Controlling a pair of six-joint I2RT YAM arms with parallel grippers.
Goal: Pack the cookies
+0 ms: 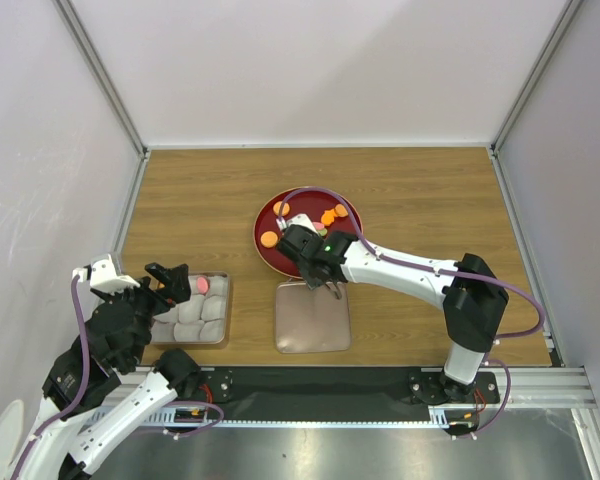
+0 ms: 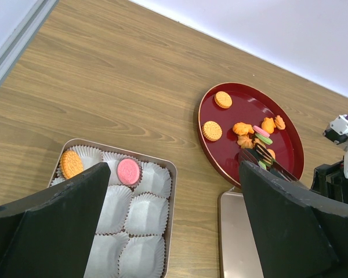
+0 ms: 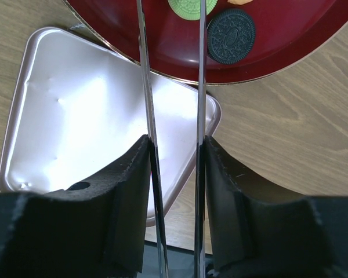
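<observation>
Several cookies, mostly orange, lie on the red plate. In the right wrist view a green cookie sits between the two blades of metal tongs, with a dark cookie beside it. My right gripper is shut on the tongs over the plate's near rim. My left gripper is open and empty above the tin of white paper cups. The tin holds an orange cookie and a pink cookie.
The pinkish metallic lid lies flat on the table just in front of the plate, partly under my right gripper. It also shows in the right wrist view. The tin stands at the near left. White walls enclose the table.
</observation>
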